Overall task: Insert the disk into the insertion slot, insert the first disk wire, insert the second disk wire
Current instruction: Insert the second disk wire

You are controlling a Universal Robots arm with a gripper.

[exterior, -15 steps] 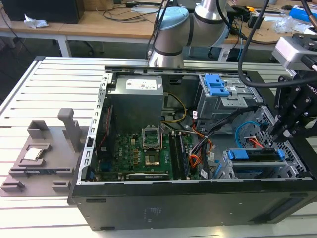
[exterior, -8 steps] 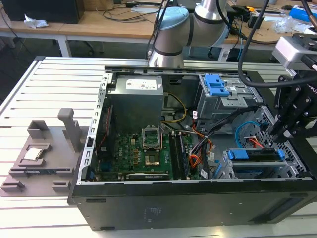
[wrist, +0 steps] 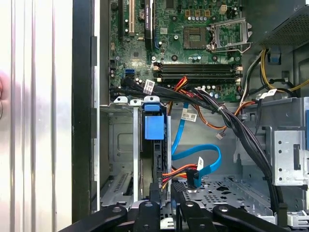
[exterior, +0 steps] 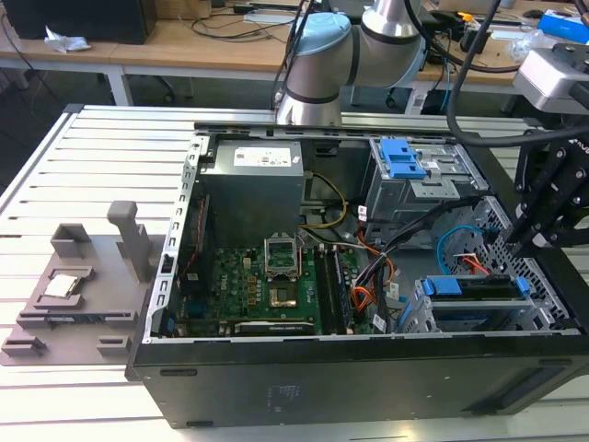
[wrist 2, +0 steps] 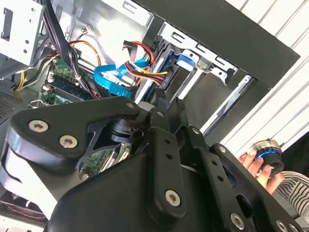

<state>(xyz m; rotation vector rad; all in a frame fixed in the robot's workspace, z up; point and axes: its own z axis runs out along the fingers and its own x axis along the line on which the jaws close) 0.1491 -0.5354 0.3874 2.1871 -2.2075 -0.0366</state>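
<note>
Disk (wrist: pixel 154 128): one, edge-on in its blue carrier, seated in the insertion slot.
Insertion slot (wrist: pixel 118 145): one silver perforated cage in a corner of the case (exterior: pixel 322 387).
First disk wire (wrist: pixel 176 170): one red-orange bundle, just beside the disk.
Second disk wire (wrist: pixel 205 157): one light-blue loop, touching the red-orange bundle's end.
Claw (wrist: pixel 165 189): one, mine, close over the disk's near edge, with both wires just to one side. It is part open, neither fully spread nor pressed together.
Bench (exterior: pixel 92 157): one, slatted, carrying the case.
</note>
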